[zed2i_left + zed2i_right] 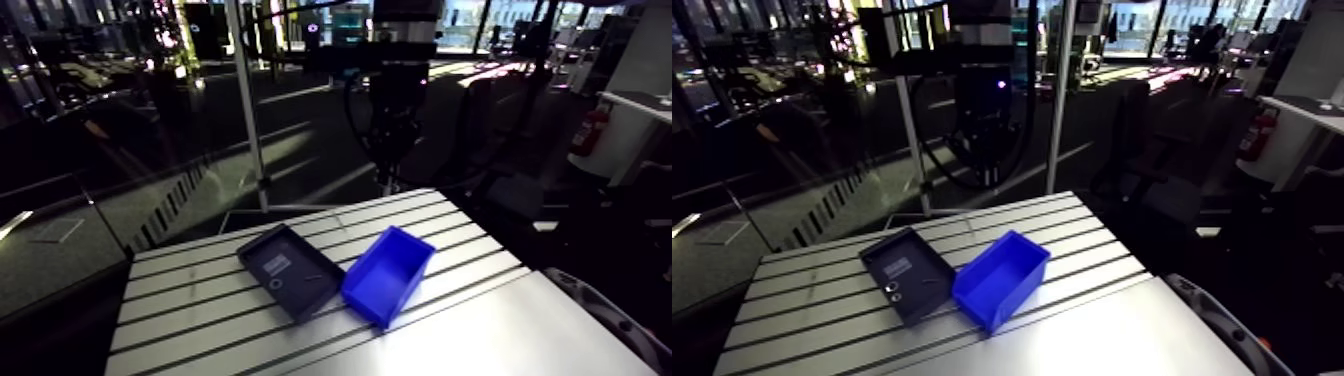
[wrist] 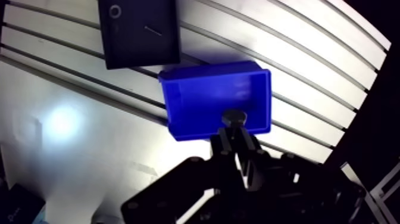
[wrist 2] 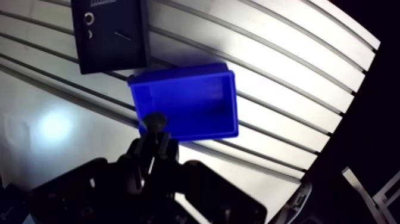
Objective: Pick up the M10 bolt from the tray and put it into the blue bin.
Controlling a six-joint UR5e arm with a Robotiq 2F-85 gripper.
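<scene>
In the wrist view my gripper (image 2: 234, 133) is shut on a dark bolt (image 2: 234, 117), whose round head sticks out past the fingertips. It hangs high over the near wall of the blue bin (image 2: 202, 101), which looks empty. The dark tray (image 2: 137, 50) lies flat on the table just beyond the bin, touching its far corner. In the arm view the blue bin (image 1: 388, 272) sits to the right of the tray (image 1: 300, 300), and the wrist hangs well above the table's far edge.
A small ring (image 2: 115, 11) and a thin pin (image 2: 153, 28) lie in the tray, with a pale label (image 1: 277, 264) near its back. The slotted aluminium table (image 1: 200, 310) stretches to both sides; a smooth plate (image 1: 500, 340) covers the front right.
</scene>
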